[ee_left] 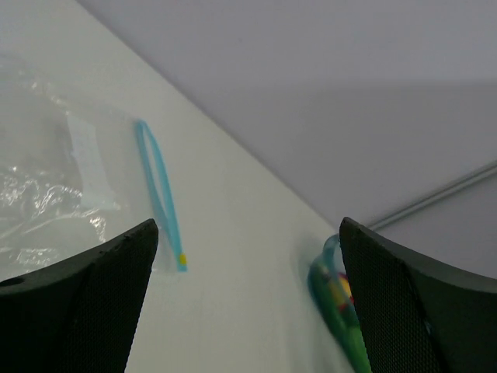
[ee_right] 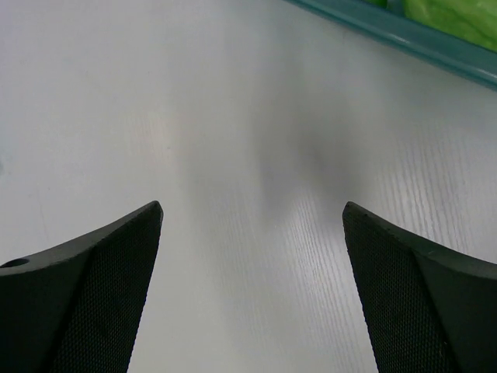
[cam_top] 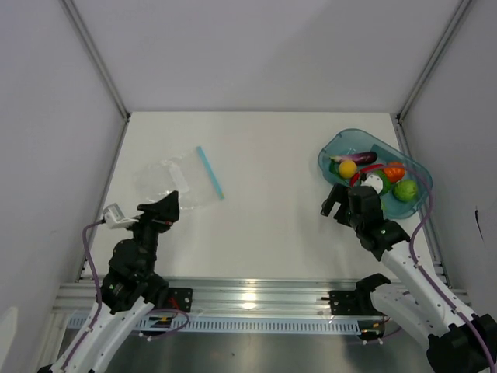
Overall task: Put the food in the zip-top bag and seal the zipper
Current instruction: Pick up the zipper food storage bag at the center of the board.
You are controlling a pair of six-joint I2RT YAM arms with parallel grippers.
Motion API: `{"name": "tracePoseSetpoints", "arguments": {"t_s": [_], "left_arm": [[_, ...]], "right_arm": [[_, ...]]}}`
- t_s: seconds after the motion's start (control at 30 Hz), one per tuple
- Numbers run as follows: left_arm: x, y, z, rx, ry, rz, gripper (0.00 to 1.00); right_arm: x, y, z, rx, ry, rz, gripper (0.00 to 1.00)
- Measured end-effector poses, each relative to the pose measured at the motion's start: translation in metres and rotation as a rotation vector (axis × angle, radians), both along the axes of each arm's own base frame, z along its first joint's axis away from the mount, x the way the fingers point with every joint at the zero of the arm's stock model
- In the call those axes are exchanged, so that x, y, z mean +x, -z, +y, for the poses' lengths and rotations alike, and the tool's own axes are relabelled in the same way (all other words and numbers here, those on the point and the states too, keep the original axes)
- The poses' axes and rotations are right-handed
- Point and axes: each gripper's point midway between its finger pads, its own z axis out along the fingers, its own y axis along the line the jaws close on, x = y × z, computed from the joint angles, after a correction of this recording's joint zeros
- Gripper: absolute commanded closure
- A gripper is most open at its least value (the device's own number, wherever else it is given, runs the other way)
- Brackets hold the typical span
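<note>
The bag (cam_top: 172, 179) lies just beyond the left gripper (cam_top: 165, 205), with its zipper (cam_top: 210, 172) running near-to-far along the right edge. The food (cam_top: 347, 168) sits beyond the right gripper (cam_top: 340, 203). Both grippers are spread wide and hold nothing.

L wrist cam: I see zip-top bag (ee_left: 54, 186) cut off at left edge; tray (ee_left: 318, 281) blurred, partly behind finger (ee_left: 419, 311). R wrist: tray rim and some green food visible.

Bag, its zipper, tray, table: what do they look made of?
Bag: thin clear plastic film, glossy; it crinkles and glints.
Zipper: light blue strip, probably stiffer plastic; it lies straight and flat.
Tray: translucent teal plastic, likely rigid; its smooth raised rim holds its shape.
Table: white, matte, with faint grain lines in the right wrist view; laminate or painted board, cannot tell which.
</note>
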Motion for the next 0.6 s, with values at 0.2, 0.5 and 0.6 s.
{"name": "tracePoseSetpoints", "arguments": {"t_s": [0.2, 0.5, 0.6], "left_arm": [[-0.004, 0.034, -0.026, 0.066, 0.147, 0.105, 0.01], [-0.004, 0.045, -0.058, 0.162, 0.299, 0.319, 0.00], [0.007, 0.038, -0.064, 0.251, 0.303, 0.460, 0.00]], "right_arm": [[-0.011, 0.004, 0.030, 0.002, -0.129, 0.012, 0.01], [-0.007, 0.015, 0.117, 0.100, -0.410, 0.088, 0.01], [-0.006, 0.015, 0.151, 0.118, -0.486, 0.103, 0.01]]}}
